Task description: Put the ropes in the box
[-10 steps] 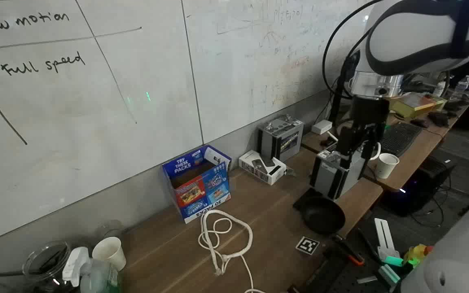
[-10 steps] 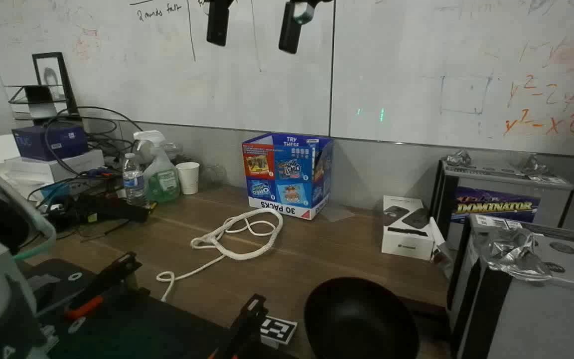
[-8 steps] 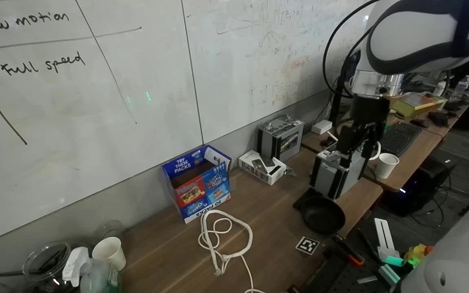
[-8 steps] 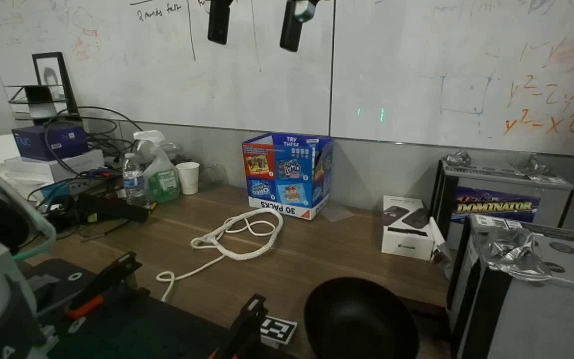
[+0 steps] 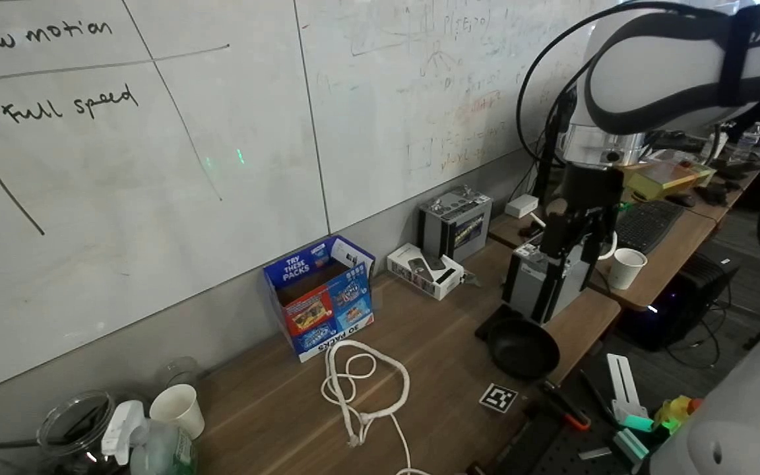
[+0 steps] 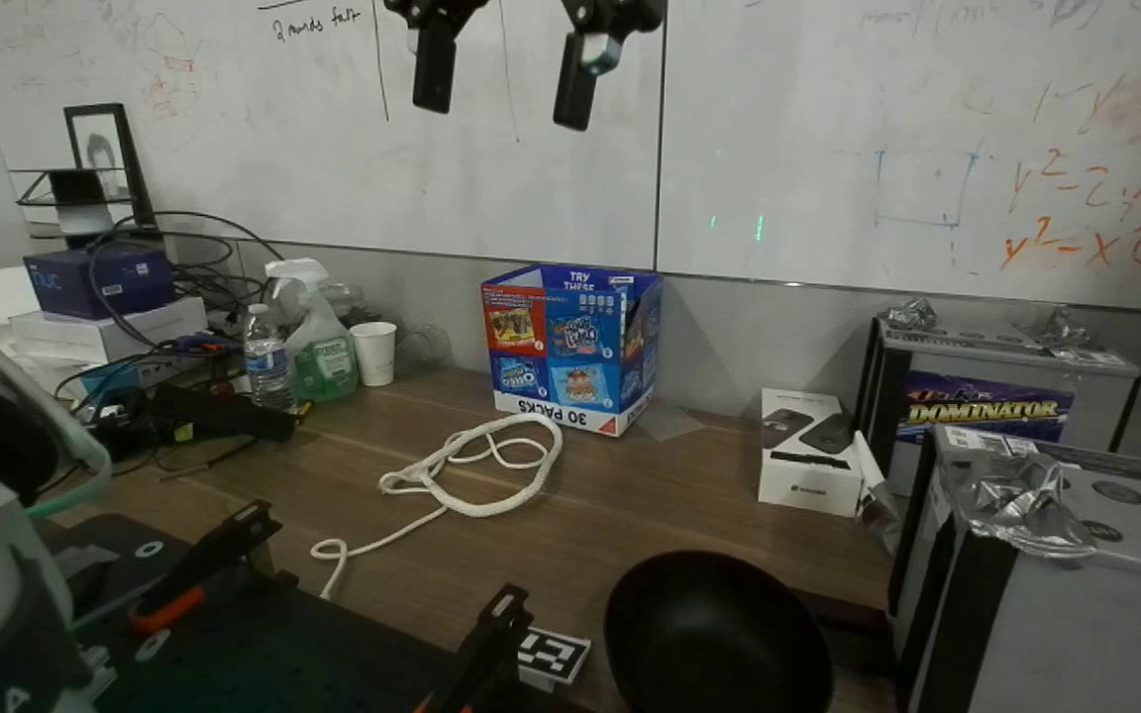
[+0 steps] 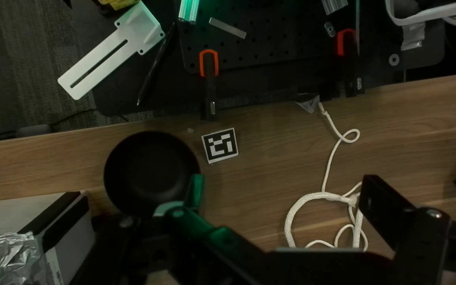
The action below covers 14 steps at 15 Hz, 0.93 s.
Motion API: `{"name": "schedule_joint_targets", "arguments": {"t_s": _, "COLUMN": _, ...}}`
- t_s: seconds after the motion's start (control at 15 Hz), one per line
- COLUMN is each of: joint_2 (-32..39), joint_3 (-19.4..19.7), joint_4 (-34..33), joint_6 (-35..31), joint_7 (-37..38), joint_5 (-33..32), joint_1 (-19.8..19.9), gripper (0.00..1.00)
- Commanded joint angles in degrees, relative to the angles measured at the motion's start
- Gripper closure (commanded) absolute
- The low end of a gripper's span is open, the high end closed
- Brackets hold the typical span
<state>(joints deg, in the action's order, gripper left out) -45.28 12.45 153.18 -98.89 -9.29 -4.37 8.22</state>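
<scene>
White ropes, one thick and one thin, lie loosely coiled on the wooden table in both exterior views (image 5: 407, 384) (image 6: 476, 510) and in the wrist view (image 7: 293, 213). The open-topped blue snack box (image 5: 330, 316) stands against the whiteboard wall behind the ropes, also in an exterior view (image 6: 570, 347). It is out of the wrist view. My gripper (image 6: 502, 107) is open and empty, high above the table. It points down, as an exterior view (image 5: 572, 258) shows. In the wrist view the fingers (image 7: 283, 186) are wide apart, and the right finger covers part of the ropes.
A black pan (image 5: 523, 349) and a printed marker (image 5: 499, 398) lie near the table's front edge. Grey cases (image 6: 1046, 584) and a white phone box (image 6: 808, 456) stand to one side. A paper cup (image 6: 374, 354) and a spray bottle (image 6: 321, 337) stand to the other side.
My gripper has come down slightly in an exterior view. It stays open. The ropes and the box have not moved.
</scene>
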Motion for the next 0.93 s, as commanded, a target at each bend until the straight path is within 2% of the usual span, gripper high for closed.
{"name": "schedule_joint_targets", "arguments": {"t_s": 0.0, "joint_2": 5.3, "joint_3": -2.1, "joint_4": 2.9, "joint_6": -8.2, "joint_7": 0.1, "joint_5": -0.3, "joint_1": -1.8, "gripper": 0.0}}
{"name": "schedule_joint_targets", "arguments": {"t_s": 0.33, "joint_2": 18.1, "joint_3": -7.1, "joint_4": 5.2, "joint_6": -22.1, "joint_7": 0.2, "joint_5": 1.2, "joint_1": -7.3, "gripper": 0.0}}
{"name": "schedule_joint_targets", "arguments": {"t_s": 0.87, "joint_2": 43.3, "joint_3": -13.7, "joint_4": 0.5, "joint_6": -42.2, "joint_7": -2.6, "joint_5": 7.1, "joint_1": -15.6, "gripper": 0.0}}
